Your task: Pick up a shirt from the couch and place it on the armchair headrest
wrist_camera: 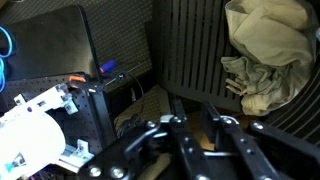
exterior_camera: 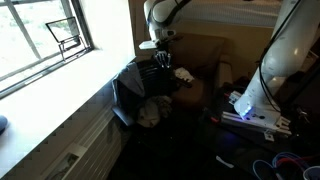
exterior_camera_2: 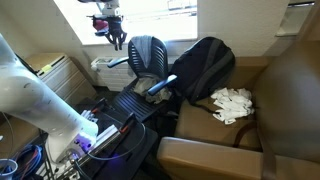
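While I am watching the feeds, the gripper [exterior_camera_2: 112, 38] is hanging at about 10 o'clock of the armchair headrest [exterior_camera_2: 148, 42] in an exterior view, close beside that curved black top edge and, as far as I can tell, not touching it. Through the wrist view I am seeing the fingers [wrist_camera: 178, 128] standing a narrow gap apart at 6 o'clock of the picture, with no cloth showing between them, and the ribbed chair back [wrist_camera: 190, 50] is filling the 12 o'clock area. The pale cloth bundle [wrist_camera: 262, 50] is lying at 2 o'clock there, beyond the ribs. In an exterior view a separate white bundle is sitting on the seat of the couch [exterior_camera_2: 285, 90], at 4 o'clock of a dark bag [exterior_camera_2: 205, 65] that is sitting between chair and bundle. The shirt [exterior_camera: 183, 75] is showing as a grey cloth draped over the headrest.
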You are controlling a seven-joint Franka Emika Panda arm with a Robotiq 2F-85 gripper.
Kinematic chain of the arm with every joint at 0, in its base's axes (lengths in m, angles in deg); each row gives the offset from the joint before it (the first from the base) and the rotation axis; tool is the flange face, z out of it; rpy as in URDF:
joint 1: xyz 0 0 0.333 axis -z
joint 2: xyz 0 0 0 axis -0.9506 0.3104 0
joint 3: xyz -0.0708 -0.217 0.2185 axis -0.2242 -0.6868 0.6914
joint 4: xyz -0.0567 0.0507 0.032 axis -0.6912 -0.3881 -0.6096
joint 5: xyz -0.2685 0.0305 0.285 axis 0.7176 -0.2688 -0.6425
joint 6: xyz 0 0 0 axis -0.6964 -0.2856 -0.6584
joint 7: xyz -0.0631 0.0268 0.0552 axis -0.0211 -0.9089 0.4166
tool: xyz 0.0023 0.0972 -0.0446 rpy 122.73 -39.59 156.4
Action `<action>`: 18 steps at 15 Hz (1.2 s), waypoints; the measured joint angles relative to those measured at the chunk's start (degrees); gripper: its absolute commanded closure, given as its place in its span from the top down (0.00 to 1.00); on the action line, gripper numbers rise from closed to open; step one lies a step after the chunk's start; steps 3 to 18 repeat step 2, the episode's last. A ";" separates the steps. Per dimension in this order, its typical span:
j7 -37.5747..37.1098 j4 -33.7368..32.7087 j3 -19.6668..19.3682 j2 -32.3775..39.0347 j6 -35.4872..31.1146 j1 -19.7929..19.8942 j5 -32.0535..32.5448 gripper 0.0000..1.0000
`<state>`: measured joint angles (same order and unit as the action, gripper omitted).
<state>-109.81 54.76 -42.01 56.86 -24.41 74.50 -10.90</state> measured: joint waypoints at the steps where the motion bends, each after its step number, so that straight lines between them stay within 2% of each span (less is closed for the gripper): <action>1: 0.00 -0.03 0.00 0.00 0.03 0.00 0.00 0.26; 18: 0.00 -0.03 0.00 0.00 0.04 -0.01 0.00 0.26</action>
